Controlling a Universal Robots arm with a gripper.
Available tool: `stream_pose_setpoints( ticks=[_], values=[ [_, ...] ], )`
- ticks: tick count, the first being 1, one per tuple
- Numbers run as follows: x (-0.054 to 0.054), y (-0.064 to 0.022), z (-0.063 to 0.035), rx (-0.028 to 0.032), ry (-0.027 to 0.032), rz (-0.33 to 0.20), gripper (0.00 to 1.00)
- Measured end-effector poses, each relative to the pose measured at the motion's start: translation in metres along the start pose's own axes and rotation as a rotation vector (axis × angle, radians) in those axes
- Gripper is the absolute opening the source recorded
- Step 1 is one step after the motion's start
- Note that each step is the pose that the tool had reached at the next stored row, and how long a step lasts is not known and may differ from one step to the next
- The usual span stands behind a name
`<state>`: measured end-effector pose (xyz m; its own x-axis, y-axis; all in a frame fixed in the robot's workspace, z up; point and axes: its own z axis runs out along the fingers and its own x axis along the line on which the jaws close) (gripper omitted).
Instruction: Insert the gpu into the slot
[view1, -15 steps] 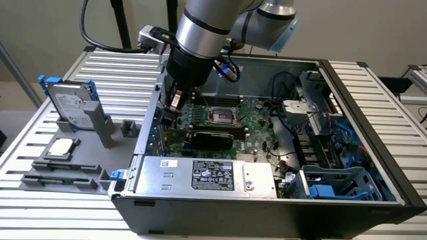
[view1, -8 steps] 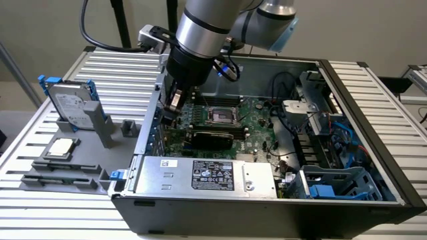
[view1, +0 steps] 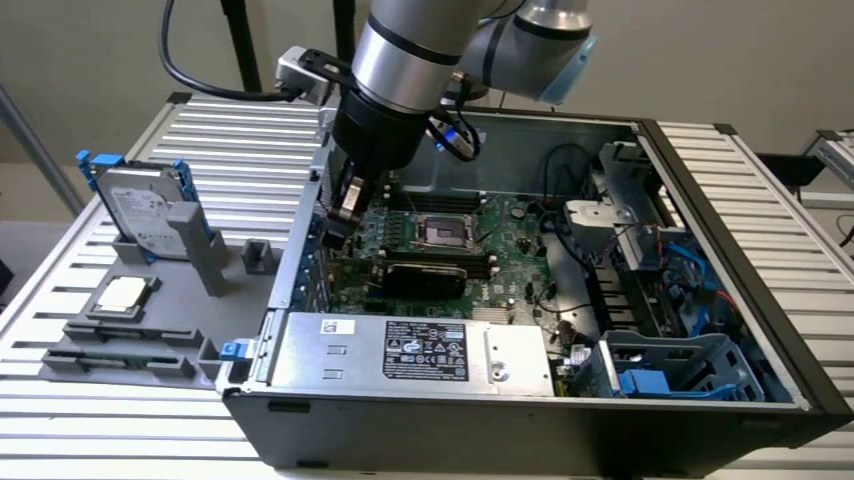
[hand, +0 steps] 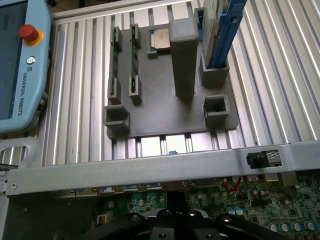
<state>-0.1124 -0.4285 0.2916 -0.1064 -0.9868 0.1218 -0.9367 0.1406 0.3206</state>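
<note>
The gpu (view1: 424, 276) is a flat black card. It lies across the green board, near the silver box. The slot cannot be made out

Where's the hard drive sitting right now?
The silver hard drive in blue rails stands upright in the grey fixture tray on the slatted table, at the exterior view's left, outside the open computer case.

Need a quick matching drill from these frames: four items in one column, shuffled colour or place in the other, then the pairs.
Items
1. power supply
2. hard drive
3. CPU socket
4. teach pendant

Descriptions
A. upright in a grey holder outside the case
B. silver box with a label, at the case's near edge
C. light blue housing with a red button
D. square, on the green motherboard

Pairs: 1-B, 2-A, 3-D, 4-C
</note>
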Motion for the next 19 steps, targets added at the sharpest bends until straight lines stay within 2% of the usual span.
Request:
stream_pose_setpoints(
  ticks=[19],
  values=[
    [-0.0008, 0.0023, 0.0016, -0.0037, -0.0096, 0.029, 0.11]
  ],
)
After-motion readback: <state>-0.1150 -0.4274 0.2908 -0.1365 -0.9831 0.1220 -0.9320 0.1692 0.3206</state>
